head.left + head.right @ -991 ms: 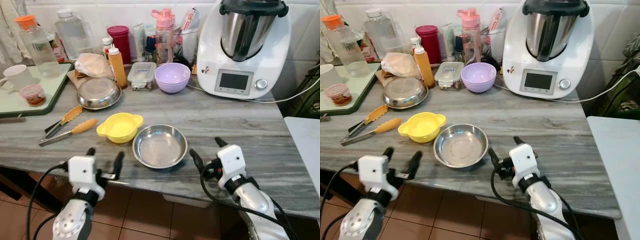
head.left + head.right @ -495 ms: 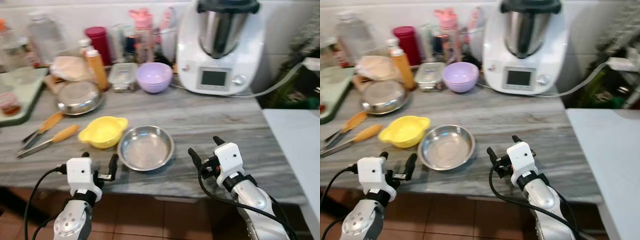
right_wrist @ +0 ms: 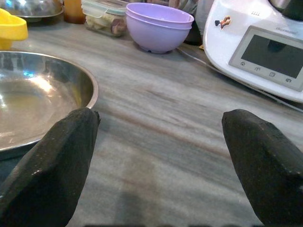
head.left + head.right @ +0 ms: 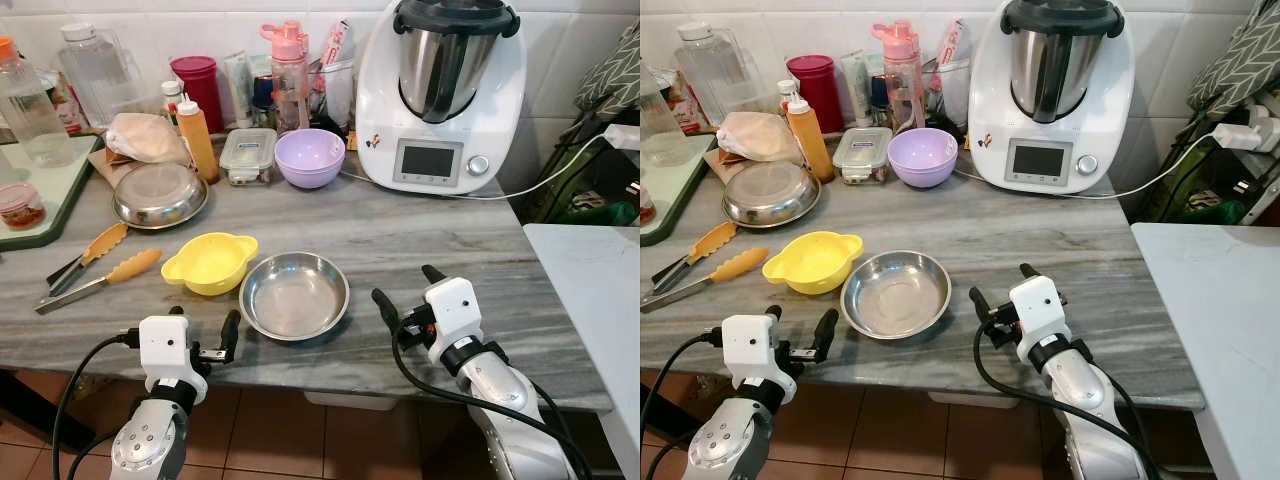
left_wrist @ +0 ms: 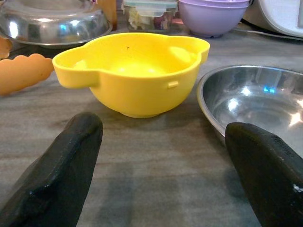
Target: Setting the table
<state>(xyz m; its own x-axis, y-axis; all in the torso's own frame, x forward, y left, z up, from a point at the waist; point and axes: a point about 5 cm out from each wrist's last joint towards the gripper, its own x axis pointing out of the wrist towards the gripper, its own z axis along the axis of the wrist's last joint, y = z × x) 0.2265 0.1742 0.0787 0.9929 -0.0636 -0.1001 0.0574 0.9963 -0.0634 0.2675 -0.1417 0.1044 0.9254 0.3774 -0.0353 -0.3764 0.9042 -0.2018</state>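
We see left gripper [image 4: 203, 332] wide open, empty, at near counter edge facing yellow bowl [image 4: 209, 263]. Right gripper [image 4: 404, 289] wide open, empty, just right of steel bowl [image 4: 294, 295]. Both bowls sit close together on grey marble counter [image 4: 440, 235], near front edge.

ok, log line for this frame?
left gripper: open, facing yellow bowl | right gripper: open, beside steel plate | nothing held
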